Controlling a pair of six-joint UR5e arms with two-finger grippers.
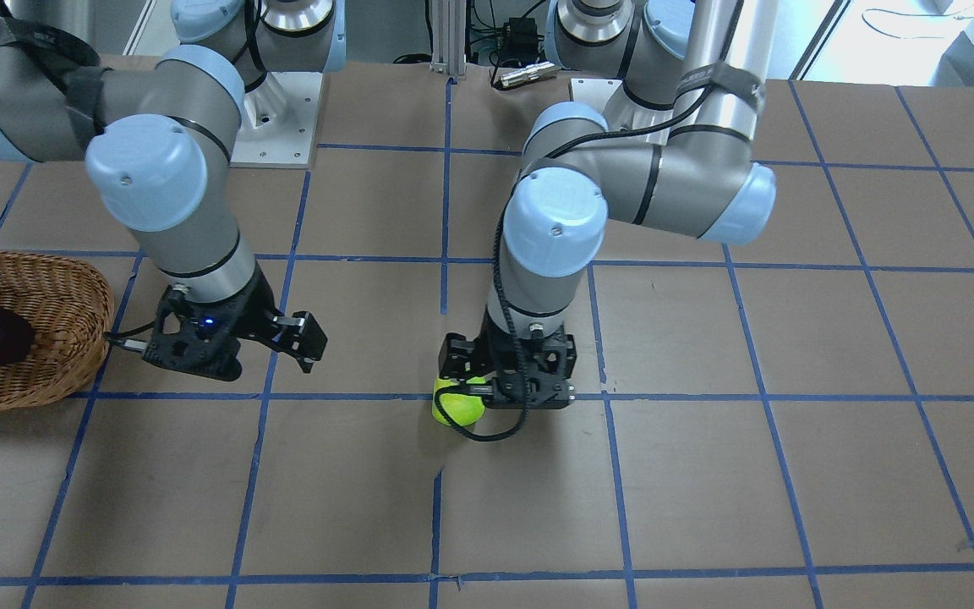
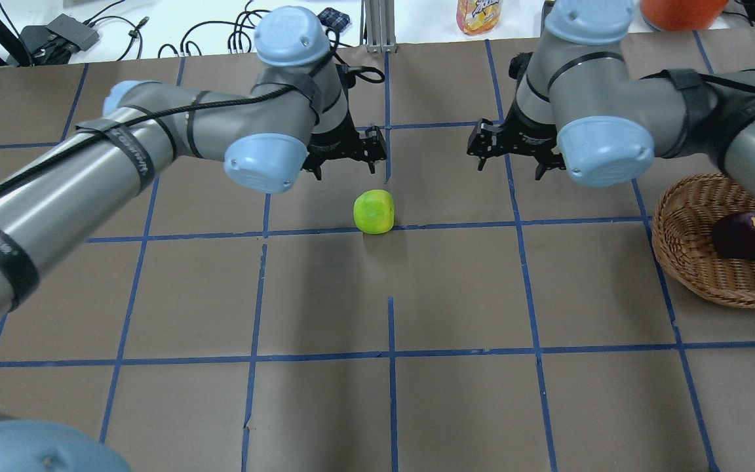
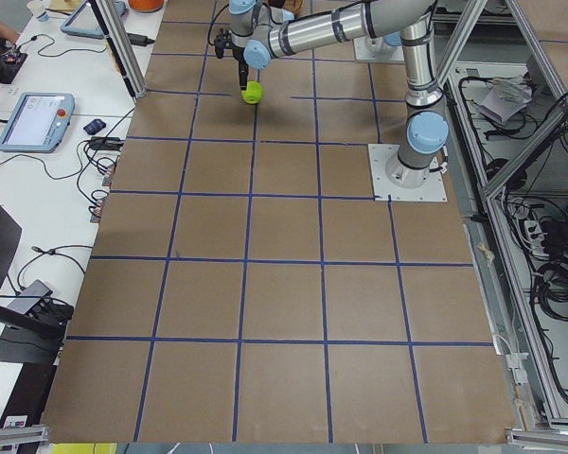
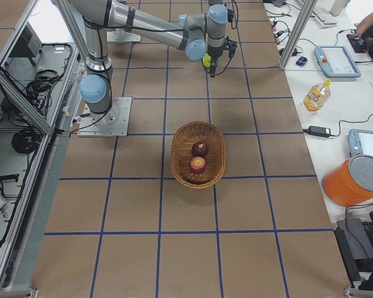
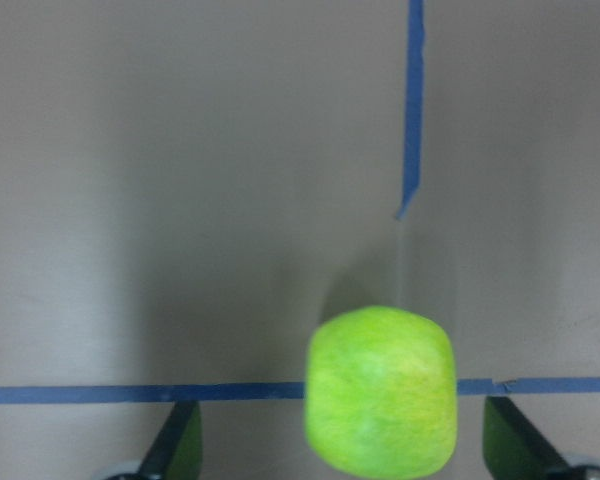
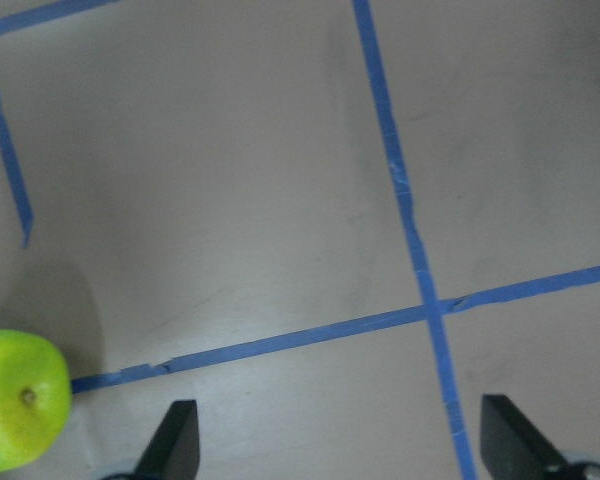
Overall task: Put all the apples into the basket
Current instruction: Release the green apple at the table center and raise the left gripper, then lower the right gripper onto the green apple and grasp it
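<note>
The green apple (image 2: 373,212) sits on the table (image 2: 456,295), on a blue tape line near the middle. The left gripper (image 2: 346,172) hangs over it, fingers spread wide, with the apple below them but not touching either. The right gripper (image 2: 508,170) hovers nearby, also spread. The red apple (image 4: 198,164) and the dark apple (image 2: 751,237) lie in the basket (image 2: 685,262).

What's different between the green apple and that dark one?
The green apple is bright lime; the dark apple is purple-maroon. The green apple sits alone on the table; the dark apple lies in the basket beside a red apple. Both are round and similar in size.
</note>
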